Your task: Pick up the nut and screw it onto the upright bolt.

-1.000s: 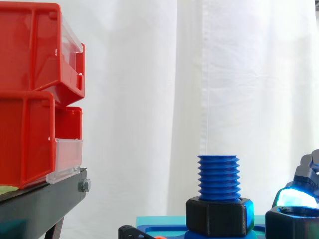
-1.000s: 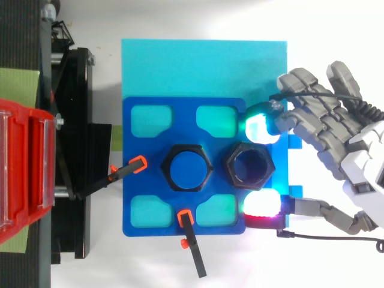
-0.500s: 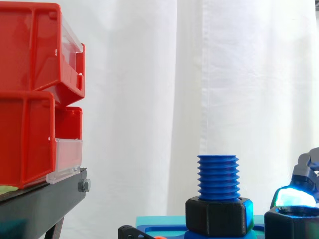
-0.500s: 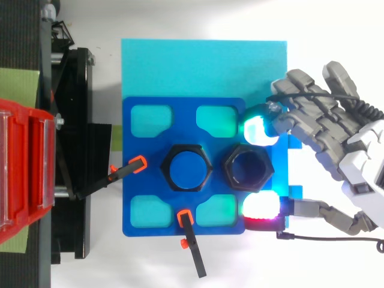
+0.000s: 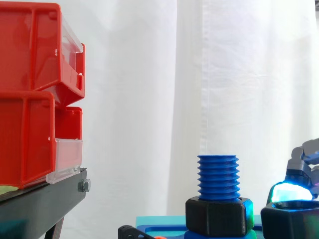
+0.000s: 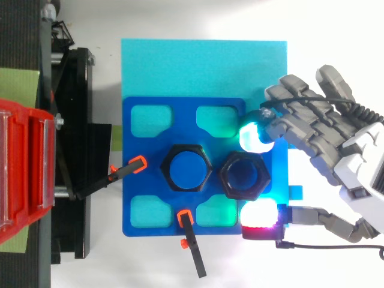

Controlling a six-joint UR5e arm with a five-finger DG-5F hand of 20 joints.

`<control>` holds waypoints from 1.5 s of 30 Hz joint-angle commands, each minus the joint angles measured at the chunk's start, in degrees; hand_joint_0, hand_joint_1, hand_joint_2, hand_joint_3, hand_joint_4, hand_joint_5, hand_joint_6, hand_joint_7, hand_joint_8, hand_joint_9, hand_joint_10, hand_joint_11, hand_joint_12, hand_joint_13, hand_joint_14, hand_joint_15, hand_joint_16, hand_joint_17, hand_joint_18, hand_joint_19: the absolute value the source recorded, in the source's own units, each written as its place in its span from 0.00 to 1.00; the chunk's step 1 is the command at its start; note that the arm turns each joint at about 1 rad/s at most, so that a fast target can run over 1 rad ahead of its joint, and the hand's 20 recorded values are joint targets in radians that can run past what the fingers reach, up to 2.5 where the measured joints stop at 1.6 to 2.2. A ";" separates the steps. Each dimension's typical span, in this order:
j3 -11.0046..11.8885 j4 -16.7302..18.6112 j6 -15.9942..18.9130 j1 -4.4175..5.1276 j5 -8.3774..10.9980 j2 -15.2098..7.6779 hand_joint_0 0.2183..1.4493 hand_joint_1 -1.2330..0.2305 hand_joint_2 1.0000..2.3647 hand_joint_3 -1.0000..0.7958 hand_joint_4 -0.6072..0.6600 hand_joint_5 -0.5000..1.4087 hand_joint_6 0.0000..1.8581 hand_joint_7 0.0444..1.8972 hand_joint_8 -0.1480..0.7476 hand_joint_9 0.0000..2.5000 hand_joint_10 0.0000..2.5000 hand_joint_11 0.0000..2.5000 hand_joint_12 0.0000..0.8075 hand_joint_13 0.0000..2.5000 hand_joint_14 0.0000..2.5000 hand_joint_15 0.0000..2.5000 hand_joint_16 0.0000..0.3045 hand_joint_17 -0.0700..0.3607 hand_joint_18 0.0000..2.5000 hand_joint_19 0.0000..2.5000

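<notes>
Hand [image 6: 327, 141]: entering from the right in the top view, grasping the nut [image 6: 243, 176] between a cyan fingertip [image 6: 255, 137] and a red-white one. Nut: black, over the blue plate [image 6: 135, 180], just beside the bolt [image 5: 218, 177], not threaded on. Bolt: blue, upright, ringed at its foot by a black base nut [image 5: 218, 215]. Contact between nut and plate: cannot tell.

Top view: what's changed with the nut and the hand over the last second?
The hand has shifted left toward the bolt. The loose nut, pinched between its glowing pads, has slid with it, closer to the bolt and a little down the picture. The bolt, the blue plate, the clamps and the red bins are as they were.
</notes>
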 commanded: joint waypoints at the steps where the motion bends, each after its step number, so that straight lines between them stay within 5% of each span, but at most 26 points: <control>1: 1.08 -4.42 6.45 -0.10 0.01 0.25 0.26 0.39 0.00 0.30 0.70 0.17 0.28 0.69 0.51 0.18 0.00 0.00 0.39 0.10 0.00 0.00 0.12 0.35 0.03 0.00; 8: 2.49 -14.36 17.61 -0.54 -0.69 0.78 0.26 0.39 0.00 0.30 0.70 0.17 0.28 0.69 0.51 0.18 0.00 0.00 0.39 0.10 0.00 0.00 0.12 0.35 0.03 0.00; 12: 2.49 -18.93 23.68 -0.98 -2.10 2.89 0.26 0.39 0.00 0.30 0.70 0.17 0.28 0.69 0.51 0.18 0.00 0.00 0.39 0.10 0.00 0.00 0.12 0.35 0.03 0.00; 18: 2.49 -24.38 26.49 -1.68 -3.24 5.70 0.26 0.39 0.00 0.30 0.70 0.17 0.28 0.69 0.51 0.18 0.00 0.00 0.39 0.10 0.00 0.00 0.12 0.35 0.03 0.00; 22: 2.49 -28.86 28.51 -3.09 -5.00 9.48 0.26 0.39 0.00 0.30 0.70 0.17 0.28 0.69 0.51 0.18 0.00 0.00 0.39 0.10 0.00 0.00 0.12 0.35 0.03 0.00; 26: 2.58 -29.47 28.51 -4.58 -7.02 10.89 0.26 0.39 0.00 0.30 0.70 0.17 0.28 0.69 0.51 0.18 0.00 0.00 0.39 0.10 0.00 0.00 0.12 0.35 0.03 0.00; 30: 3.98 -29.30 27.89 -6.60 -11.06 10.98 0.26 0.40 0.00 0.30 0.70 0.17 0.28 0.69 0.51 0.18 0.00 0.00 0.39 0.10 0.00 0.00 0.12 0.35 0.03 0.00; 31: 4.16 -29.21 27.81 -7.92 -11.68 10.98 0.26 0.39 0.00 0.30 0.70 0.17 0.28 0.69 0.52 0.18 0.00 0.00 0.39 0.10 0.00 0.00 0.12 0.35 0.03 0.00; 32: 5.13 -28.95 26.22 -9.33 -15.28 10.89 0.26 0.39 0.00 0.30 0.70 0.17 0.28 0.68 0.51 0.18 0.00 0.00 0.39 0.10 0.00 0.00 0.12 0.35 0.03 0.00; 33: 5.13 -28.95 26.22 -9.33 -15.28 10.89 0.26 0.40 0.00 0.30 0.70 0.17 0.28 0.68 0.52 0.18 0.00 0.00 0.39 0.10 0.00 0.00 0.12 0.35 0.03 0.00; 34: 6.53 -27.01 22.97 -11.79 -21.61 10.89 0.26 0.40 0.00 0.30 0.70 0.17 0.28 0.68 0.51 0.18 0.00 0.00 0.39 0.10 0.00 0.00 0.12 0.35 0.03 0.00; 35: 7.15 -25.08 20.42 -13.28 -25.39 10.80 0.26 0.40 0.00 0.30 0.70 0.17 0.28 0.68 0.52 0.18 0.00 0.00 0.39 0.10 0.00 0.00 0.12 0.35 0.03 0.00; 39: 8.55 -18.84 12.07 -14.95 -32.60 10.62 0.26 0.40 0.00 0.30 0.70 0.17 0.28 0.69 0.52 0.18 0.00 0.00 0.39 0.10 0.00 0.00 0.12 0.35 0.03 0.00; 45: 8.91 -15.59 7.59 -15.74 -34.88 10.36 0.26 0.40 0.00 0.30 0.70 0.17 0.28 0.68 0.52 0.18 0.00 0.00 0.39 0.10 0.00 0.00 0.12 0.35 0.03 0.00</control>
